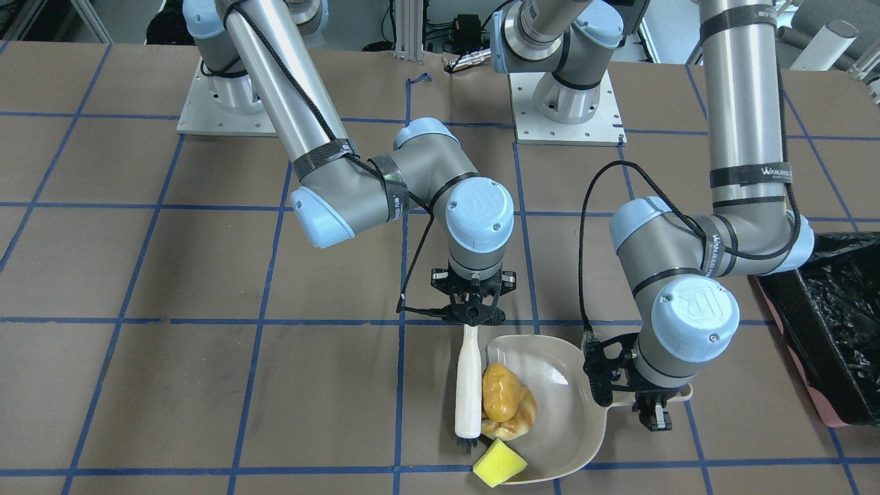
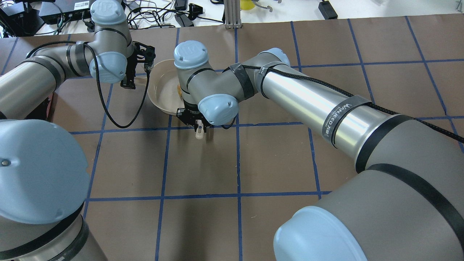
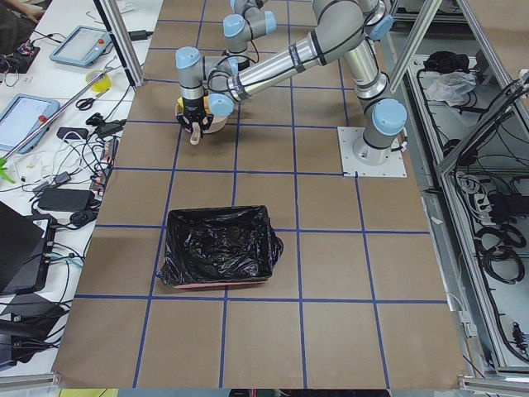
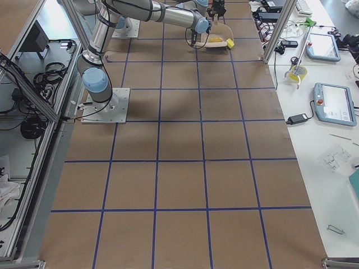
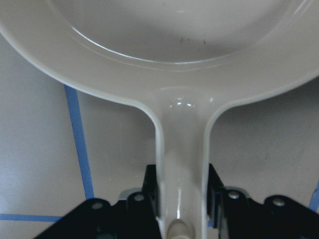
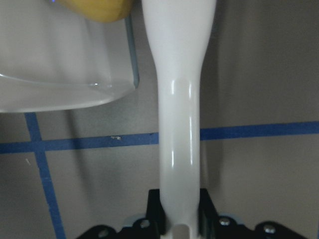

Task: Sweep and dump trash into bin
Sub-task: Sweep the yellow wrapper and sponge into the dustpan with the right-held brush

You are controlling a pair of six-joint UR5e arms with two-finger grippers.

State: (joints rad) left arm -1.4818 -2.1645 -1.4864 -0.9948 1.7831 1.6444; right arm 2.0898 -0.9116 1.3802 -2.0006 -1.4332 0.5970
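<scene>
The beige dustpan (image 1: 557, 364) is held up off the table. My left gripper (image 1: 655, 410) is shut on its handle (image 5: 182, 164). My right gripper (image 1: 473, 320) is shut on a white brush (image 1: 469, 385), whose bristles (image 1: 467, 440) rest at the pan's open side. The golden-brown lump (image 1: 498, 392) and the tan croissant piece (image 1: 517, 421) lie just inside the pan's mouth, against the brush. The yellow sponge wedge (image 1: 498, 463) sits at the pan's lip. The pink-sided bin (image 1: 828, 330) with its black bag stands apart, beyond my left arm.
The bin also shows in the exterior left view (image 3: 219, 246), about two grid squares from the dustpan (image 3: 192, 112). Brown paper with blue tape lines covers the table (image 2: 275, 159). Cables and devices lie past the far table edge (image 2: 163, 14).
</scene>
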